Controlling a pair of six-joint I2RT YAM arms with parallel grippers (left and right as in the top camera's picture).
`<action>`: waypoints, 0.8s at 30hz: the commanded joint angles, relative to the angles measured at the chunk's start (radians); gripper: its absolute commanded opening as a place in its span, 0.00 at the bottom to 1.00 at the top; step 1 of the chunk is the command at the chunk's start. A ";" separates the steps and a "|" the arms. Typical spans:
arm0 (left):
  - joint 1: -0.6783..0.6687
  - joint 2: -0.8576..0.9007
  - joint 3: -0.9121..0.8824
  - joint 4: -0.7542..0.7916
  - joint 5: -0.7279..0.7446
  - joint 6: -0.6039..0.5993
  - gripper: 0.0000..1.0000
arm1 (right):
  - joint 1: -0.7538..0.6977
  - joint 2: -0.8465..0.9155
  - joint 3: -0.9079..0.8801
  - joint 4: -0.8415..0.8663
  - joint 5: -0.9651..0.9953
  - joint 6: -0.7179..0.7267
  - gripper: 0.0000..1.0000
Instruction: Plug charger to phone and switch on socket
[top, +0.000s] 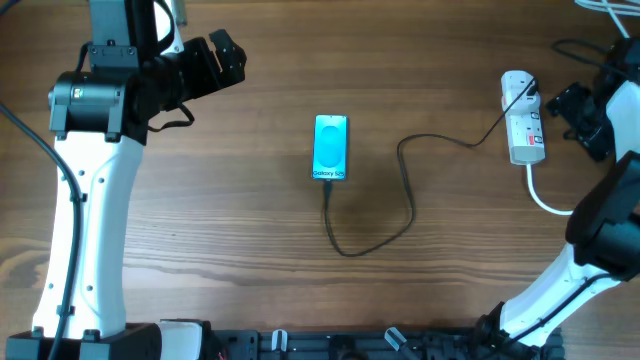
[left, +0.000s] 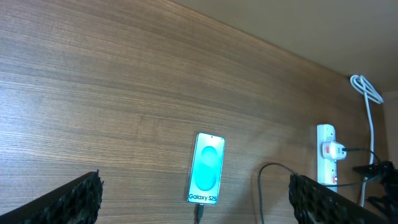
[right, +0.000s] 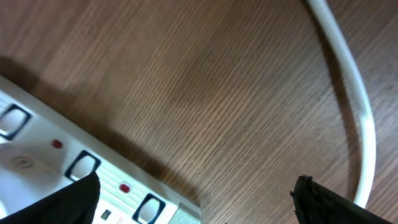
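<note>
Phone (top: 331, 148) lies flat near the middle of the wooden surface (top: 230, 230) in the overhead view, cyan screen up. The charger (top: 405, 175) meets its lower end, seemingly seated in the port, though the tip is too small to be sure. The thin black cable loops away to a plug on the socket (top: 524, 130), which lies far to the right with a white cord (top: 545, 200) trailing off. The left claw (top: 232, 58) hangs well apart from the phone, at the upper left. The right claw (top: 565, 115) sits just beside the socket.

From the left wrist, both fingers stand wide apart, with the phone between and beyond them and the socket off to the right.

From the right wrist, the fingers are likewise spread wide. The socket's white body with its red switch marks (right: 57, 144) fills the lower left corner, and the cord curves down the right.
</note>
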 joint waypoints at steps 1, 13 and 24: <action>0.007 0.005 -0.004 0.002 -0.005 -0.009 1.00 | -0.001 0.025 0.015 0.021 -0.037 -0.061 1.00; 0.007 0.005 -0.004 0.002 -0.005 -0.009 1.00 | -0.002 0.048 -0.016 0.085 -0.073 -0.069 1.00; 0.007 0.005 -0.004 0.002 -0.005 -0.009 1.00 | -0.001 0.109 -0.018 0.133 -0.118 -0.068 1.00</action>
